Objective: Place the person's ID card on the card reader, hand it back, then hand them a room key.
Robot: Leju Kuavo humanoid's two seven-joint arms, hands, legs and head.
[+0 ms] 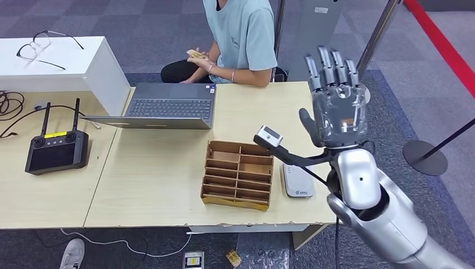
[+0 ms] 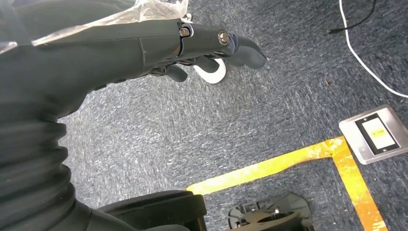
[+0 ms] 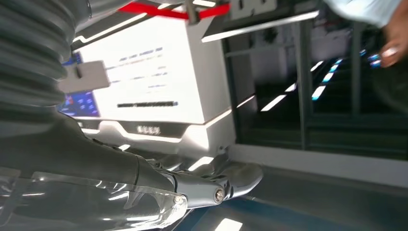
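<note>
Flanking wooden organizer [image 1: 237, 174]: laptop [image 1: 168, 106] | card reader [image 1: 297, 180] | remote controller [image 1: 56, 149]

At 8 o'clock we see our right hand [image 3: 144, 187], fingers out straight and holding nothing. Behind it, towards 10 o'clock, glows a white screen [image 3: 154, 77] with blurred text. At 2 o'clock a person's hand [image 3: 392, 41] enters beside dark glass panels [image 3: 337, 82].

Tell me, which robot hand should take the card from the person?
Probably the right. The right hand is raised above the table, open, near the person holding the card. The left hand hangs down over the carpet floor.
</note>
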